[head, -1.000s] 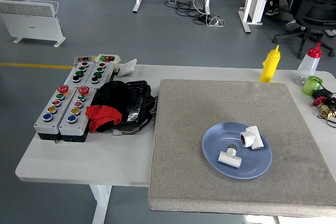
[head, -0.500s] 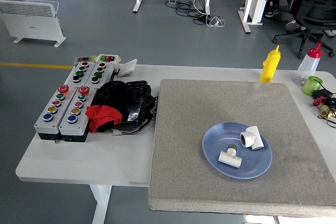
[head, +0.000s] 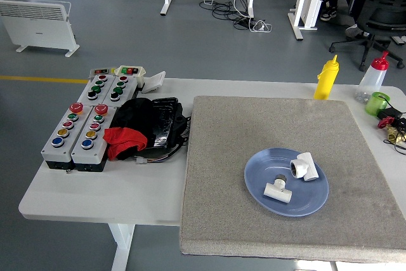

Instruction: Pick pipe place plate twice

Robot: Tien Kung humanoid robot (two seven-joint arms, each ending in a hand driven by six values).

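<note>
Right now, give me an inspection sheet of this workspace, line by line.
Surface: white table with a grey mat covering its right part.
Job's things: blue plate on the mat, holding two white pipe fittings, one toward the far right of the plate, one nearer the front.
Clutter: four button boxes at left; black and red bundle beside them; yellow squeeze bottle and clear bottle with red cap at the far edge; green cup.
Hands: nothing seen.
Cables: tangle on the floor beyond the table.
Surroundings: white heater, desk legs, office chair.
</note>
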